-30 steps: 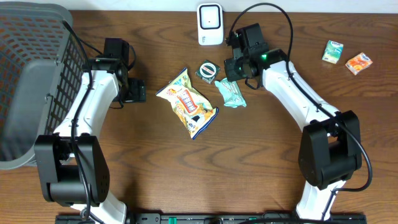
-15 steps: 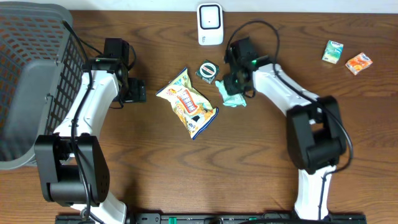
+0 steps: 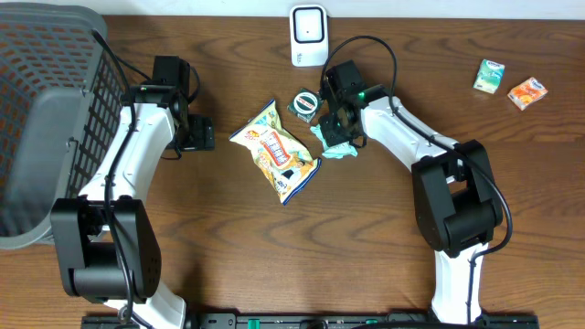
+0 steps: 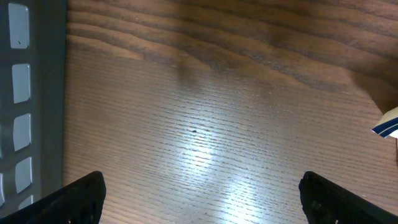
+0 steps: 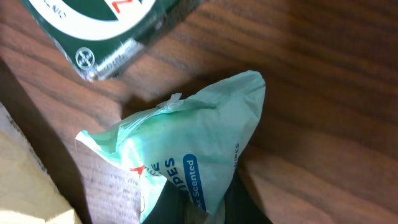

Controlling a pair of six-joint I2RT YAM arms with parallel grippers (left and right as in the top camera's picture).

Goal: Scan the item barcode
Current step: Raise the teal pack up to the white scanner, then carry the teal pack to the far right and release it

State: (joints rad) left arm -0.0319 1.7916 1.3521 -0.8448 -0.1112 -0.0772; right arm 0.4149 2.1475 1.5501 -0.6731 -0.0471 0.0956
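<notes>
Right tool (image 3: 336,126) is closed, pinching one end of the mint-green wipes packet (image 3: 342,149). The packet is seen against the table (image 3: 366,238), just right of the chips bag (image 3: 277,152) and just below the dark green packet (image 3: 304,103). Can't tell if it's lifted off the wood. Scanner (image 3: 309,35) sits at the far table edge, apart from the packet. Left tool (image 4: 202,205) has its jaws wide apart over bare wood beside the basket (image 3: 46,110). Two small cartons (image 3: 490,76) are far right.

Soft, even light — glare patch on table (image 4: 205,155)
</notes>
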